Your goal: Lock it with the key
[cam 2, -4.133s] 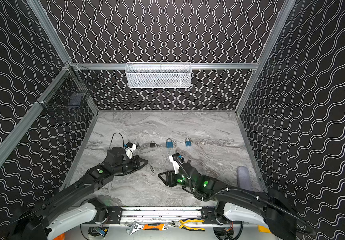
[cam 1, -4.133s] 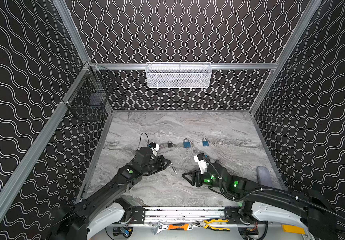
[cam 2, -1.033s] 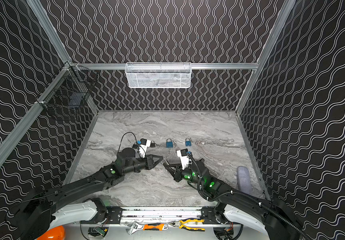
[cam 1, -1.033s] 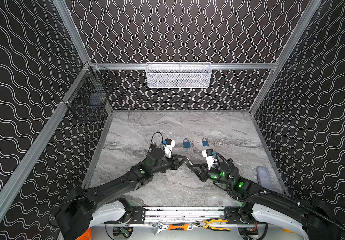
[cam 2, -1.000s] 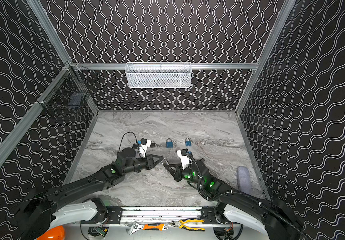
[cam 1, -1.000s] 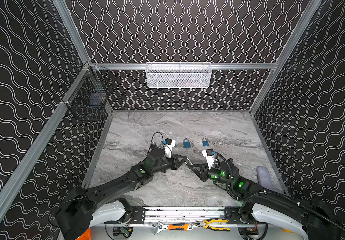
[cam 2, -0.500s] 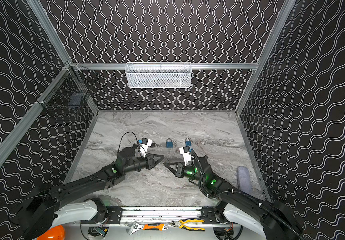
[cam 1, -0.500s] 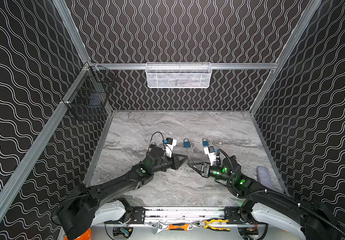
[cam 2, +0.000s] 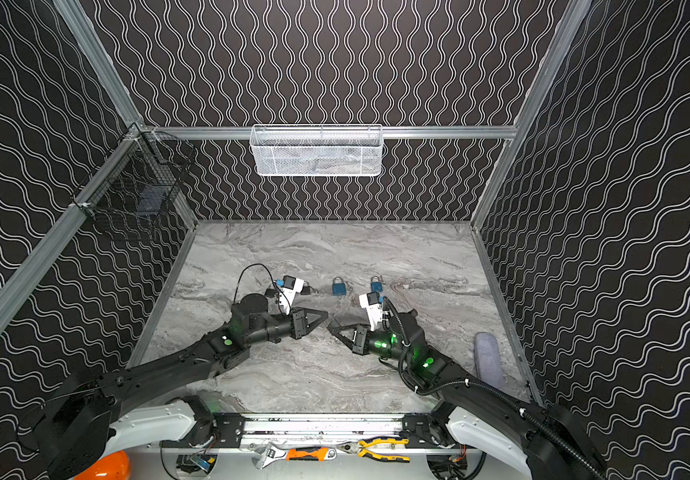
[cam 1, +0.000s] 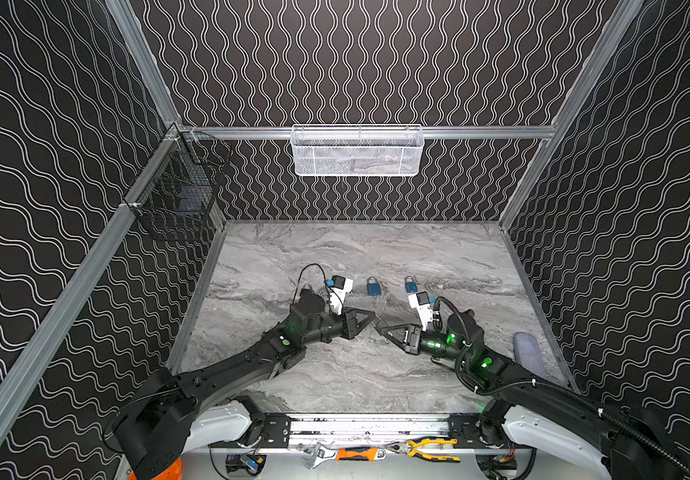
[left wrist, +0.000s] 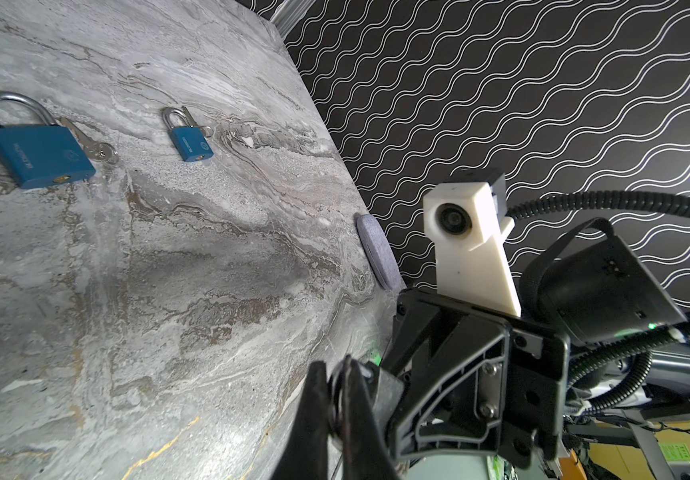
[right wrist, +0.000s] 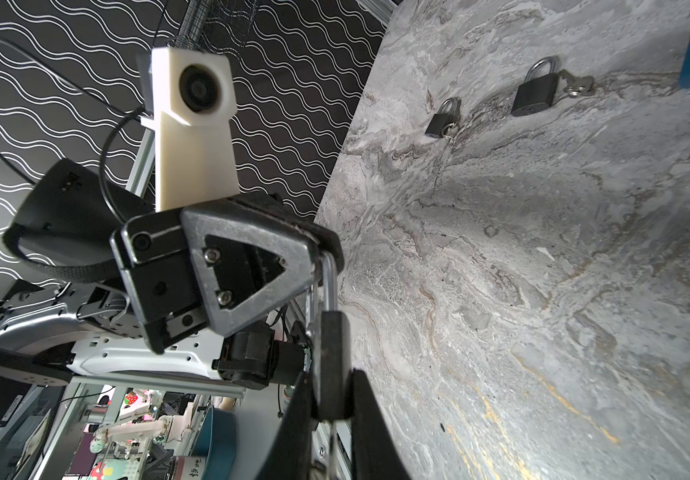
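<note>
Padlock [right wrist: 330, 345], the dark one for this task, is held between the two arms, about the middle of the tabletop [cam 1: 335, 374], and it seems lifted a little off the surface. The right jaws are closed on its body, one on each flat side. The left jaws are fully closed too and pinch a thin metal piece [left wrist: 337, 397]. I think it is the padlock's shackle, but it is too small to be sure. In the right wrist view the tip of the left jaws touches the top of the shackle [right wrist: 329, 282].

To do this step well, I would keep the body firm so that it does not turn in the grip. If the shackle must be pressed in, the push should go straight along the padlock, not sideways, or the body may slip. For the key, the keyhole end must first be made free.

Its long axis runs along the line between the two arms, across the tabletop and nearly level. The shackle points to the left arm. The keyhole end should then face back into the right jaws, where I cannot see it. Two blue padlocks [cam 1: 373, 286] lie farther back, well apart
</note>
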Controlling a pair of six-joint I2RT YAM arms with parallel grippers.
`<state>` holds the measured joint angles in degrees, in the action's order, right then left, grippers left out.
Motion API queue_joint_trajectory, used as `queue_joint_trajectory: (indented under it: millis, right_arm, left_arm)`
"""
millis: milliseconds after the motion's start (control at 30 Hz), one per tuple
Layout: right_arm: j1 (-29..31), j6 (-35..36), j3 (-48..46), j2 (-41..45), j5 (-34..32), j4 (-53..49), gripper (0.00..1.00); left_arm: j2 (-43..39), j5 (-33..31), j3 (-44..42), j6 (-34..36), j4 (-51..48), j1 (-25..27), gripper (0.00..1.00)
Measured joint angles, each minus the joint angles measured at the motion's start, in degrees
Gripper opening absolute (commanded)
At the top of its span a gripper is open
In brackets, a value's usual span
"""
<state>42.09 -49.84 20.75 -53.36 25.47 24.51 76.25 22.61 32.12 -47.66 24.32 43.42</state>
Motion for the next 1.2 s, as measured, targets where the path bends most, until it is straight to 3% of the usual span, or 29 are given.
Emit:
queue_joint_trajectory:
  millis: [800, 1200]
  right_arm:
    - [-0.2, -0.7, 0.3, 0.2, 1.4, -1.0, 0.0]
    - [-0.7, -6.1, 0.3, -0.9, 3.5, 2.2, 0.0]
  left_arm:
    - [2.0, 3.2, -1.7, 1.5, 4.0, -1.8, 0.0]
    - [0.9, 3.4, -2.6, 2.9, 6.1, -1.8, 0.0]
